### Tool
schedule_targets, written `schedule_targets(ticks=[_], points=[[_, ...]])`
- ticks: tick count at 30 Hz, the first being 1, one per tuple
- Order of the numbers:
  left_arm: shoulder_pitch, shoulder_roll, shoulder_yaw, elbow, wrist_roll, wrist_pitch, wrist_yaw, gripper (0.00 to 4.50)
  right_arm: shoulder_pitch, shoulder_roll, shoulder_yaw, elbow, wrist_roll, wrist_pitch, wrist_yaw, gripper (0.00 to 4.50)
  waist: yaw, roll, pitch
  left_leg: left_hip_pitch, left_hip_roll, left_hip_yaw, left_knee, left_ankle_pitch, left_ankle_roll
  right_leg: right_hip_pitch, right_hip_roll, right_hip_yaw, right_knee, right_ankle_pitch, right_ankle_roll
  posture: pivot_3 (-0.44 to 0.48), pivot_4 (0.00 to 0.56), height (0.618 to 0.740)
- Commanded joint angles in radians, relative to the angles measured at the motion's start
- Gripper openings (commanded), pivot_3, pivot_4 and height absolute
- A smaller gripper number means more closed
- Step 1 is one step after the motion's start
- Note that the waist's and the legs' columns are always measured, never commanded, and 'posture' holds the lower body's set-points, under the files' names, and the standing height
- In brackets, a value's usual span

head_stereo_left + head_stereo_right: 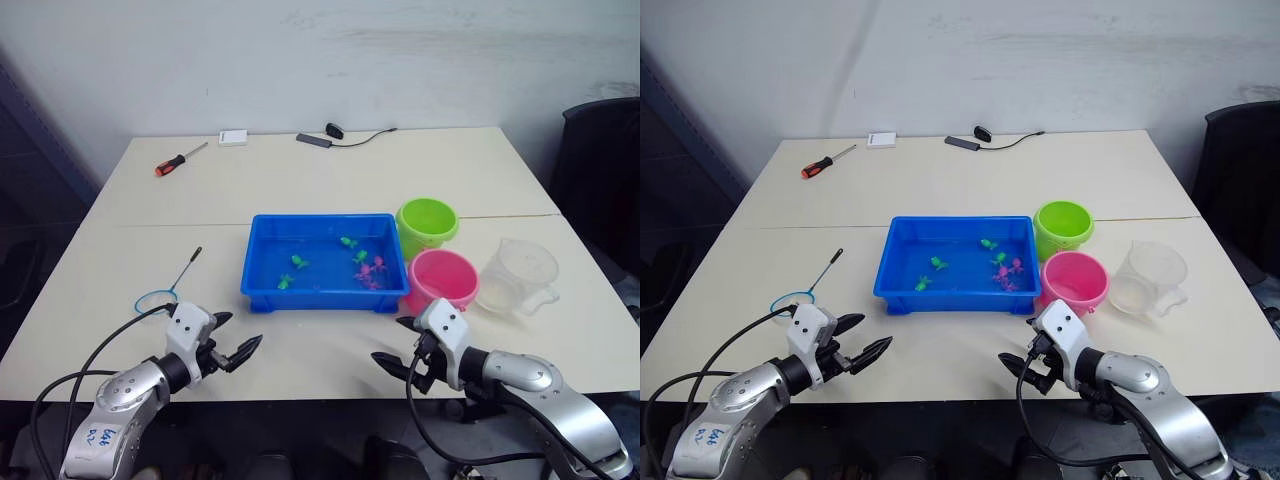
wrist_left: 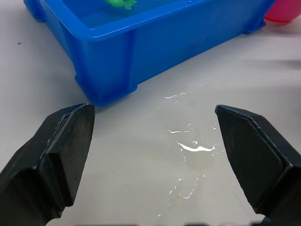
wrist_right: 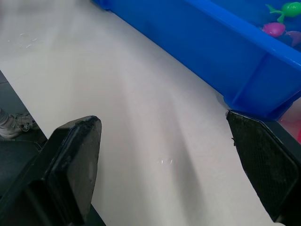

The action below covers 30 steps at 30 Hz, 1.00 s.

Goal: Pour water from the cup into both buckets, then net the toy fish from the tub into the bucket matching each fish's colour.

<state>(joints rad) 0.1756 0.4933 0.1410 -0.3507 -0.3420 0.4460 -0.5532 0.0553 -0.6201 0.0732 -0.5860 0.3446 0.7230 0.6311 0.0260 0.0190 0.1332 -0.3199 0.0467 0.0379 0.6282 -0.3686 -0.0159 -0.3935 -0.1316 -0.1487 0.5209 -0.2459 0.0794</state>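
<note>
- Left eye view puts the cup upright on the table near its right edge, just beside the pink bucket and a little nearer the front than the green bucket
- Its handle side looks to face the right front, away from the buckets, though the clear plastic makes that hard to read; whether it holds water I cannot tell
- From the cup the right gripper lies toward the front edge and to the left, in front of the pink bucket, with its fingers spread apart and nothing between them; the cup sits behind it and off to its right, so I judge the first move is a reach back and rightward
- The right arm is clearly the nearer one for the cup
- The tub sits mid-table, just left of both buckets, with green fish and pink fish lying inside it
- Further left the net lies flat near the left front of the table, hoop toward the front edge and its stick slanting back toward the tub
- The left gripper hangs over the front edge just right of the net's hoop, fingers apart and empty, so it is the nearer arm for the net later on
- A small puddle shines on the table in front of the tub in the left wrist view
</note>
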Motion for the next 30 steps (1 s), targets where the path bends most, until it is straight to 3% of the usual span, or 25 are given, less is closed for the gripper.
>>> schedule_targets(ticks=[1,14,22,30], points=[[-0.018,0.019,0.021,-0.029,-0.011,-0.005,-0.009,4.43,-0.013,-0.001,0.005,-0.027,0.010,-0.018,0.009,4.50,0.000,0.000,0.000,0.000,0.000,0.000,0.000,0.000,0.000,0.000,0.000,0.000,0.000,0.000,0.000,0.000,0.150,0.740],[-0.089,0.066,0.066,-0.018,-0.068,0.004,-0.069,4.43,-0.024,-0.003,0.004,-0.012,0.008,-0.030,0.024,4.50,0.001,0.000,0.000,0.000,0.000,0.000,0.000,0.000,0.000,0.000,0.001,0.000,0.000,0.000,0.000,0.000,0.150,0.740],[-0.378,0.192,0.014,0.112,-0.150,0.053,-0.277,4.43,-0.017,-0.026,-0.091,-0.064,0.059,0.017,0.017,4.50,-0.001,0.001,0.000,0.000,-0.001,0.000,0.000,0.000,0.000,0.001,0.001,-0.003,0.000,0.000,0.000,0.000,0.150,0.740],[-0.675,0.140,-0.161,0.340,-0.083,-0.029,-0.449,4.43,0.071,-0.083,-0.293,-0.146,0.100,0.197,-0.047,4.50,0.003,0.000,0.000,-0.001,-0.009,0.001,0.000,0.004,0.005,0.003,0.000,-0.004,0.004,0.001,0.002,0.000,0.150,0.740]])
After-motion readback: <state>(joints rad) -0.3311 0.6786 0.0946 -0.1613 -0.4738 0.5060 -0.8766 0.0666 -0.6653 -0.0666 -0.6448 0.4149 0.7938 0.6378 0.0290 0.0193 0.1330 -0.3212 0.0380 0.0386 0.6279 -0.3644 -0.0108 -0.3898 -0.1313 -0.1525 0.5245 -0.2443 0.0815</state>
